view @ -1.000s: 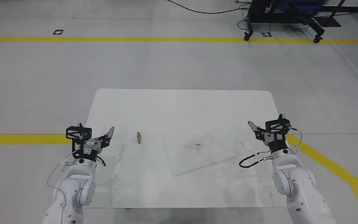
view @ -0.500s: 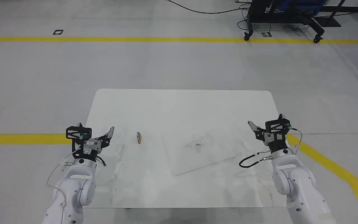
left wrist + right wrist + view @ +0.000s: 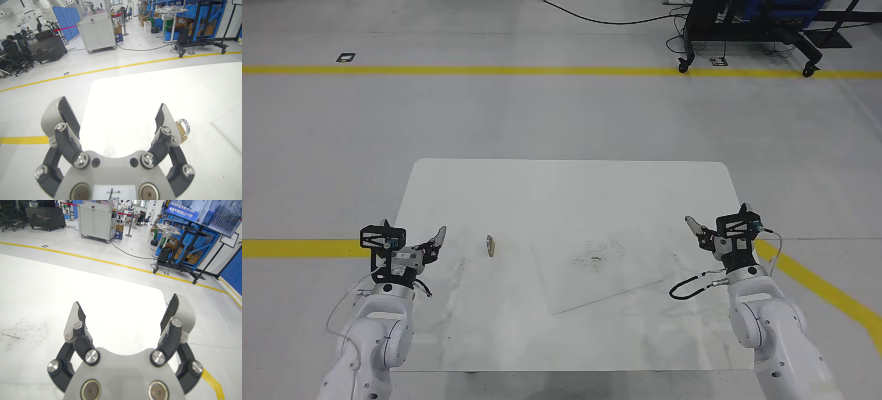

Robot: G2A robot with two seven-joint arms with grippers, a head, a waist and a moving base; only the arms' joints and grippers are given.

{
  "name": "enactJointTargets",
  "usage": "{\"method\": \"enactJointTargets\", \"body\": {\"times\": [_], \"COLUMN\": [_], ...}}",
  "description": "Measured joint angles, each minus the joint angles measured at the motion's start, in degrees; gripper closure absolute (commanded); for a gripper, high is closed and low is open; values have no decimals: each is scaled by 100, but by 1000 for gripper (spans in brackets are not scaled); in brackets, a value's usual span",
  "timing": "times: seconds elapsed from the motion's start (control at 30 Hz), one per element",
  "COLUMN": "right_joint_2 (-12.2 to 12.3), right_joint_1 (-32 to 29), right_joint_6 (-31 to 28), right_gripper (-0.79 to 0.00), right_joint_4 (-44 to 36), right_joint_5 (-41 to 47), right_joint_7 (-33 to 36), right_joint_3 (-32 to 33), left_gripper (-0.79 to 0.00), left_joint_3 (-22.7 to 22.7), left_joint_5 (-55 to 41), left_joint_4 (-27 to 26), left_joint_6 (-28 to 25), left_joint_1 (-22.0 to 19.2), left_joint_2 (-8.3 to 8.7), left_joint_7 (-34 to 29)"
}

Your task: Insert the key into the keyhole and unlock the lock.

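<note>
both left gripper [image 3: 112, 106] and right gripper [image 3: 125, 300] sit wide open, empty; your small silver-shackled brass padlock [image 3: 182, 132] lies near the left, likely for steadying.

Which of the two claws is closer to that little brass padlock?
The left gripper; the small brass padlock sits beside it, far from the right gripper.

One-character label [image 3: 114, 193] on left gripper [image 3: 112, 106] base, characters and numbers on screen [image 3: 200, 213]

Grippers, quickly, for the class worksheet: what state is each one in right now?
Left gripper: open, holding nothing.
Right gripper: open, holding nothing.
</note>
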Motion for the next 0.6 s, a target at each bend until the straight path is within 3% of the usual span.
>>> {"method": "enactJointTargets", "body": {"times": [0.13, 0.37, 0.6], "right_joint_2": [1, -22, -46], "right_joint_1": [45, 547, 894], "right_joint_6": [-151, -1113, -1712], "right_gripper": [-785, -785, -785], "right_joint_4": [-7, 62, 116], "right_joint_5": [-93, -525, -742], "right_joint_7": [31, 175, 252], "right_joint_3": [-103, -872, -1385], "left_gripper": [-785, -785, -785], "left_joint_3": [0, 0, 0], "left_joint_5": [0, 0, 0], "left_joint_4": [0, 0, 0], "left_joint_6": [0, 0, 0], "left_joint_1": [0, 0, 0], "left_joint_2": [0, 0, 0], "left_joint_7": [0, 0, 0]}}
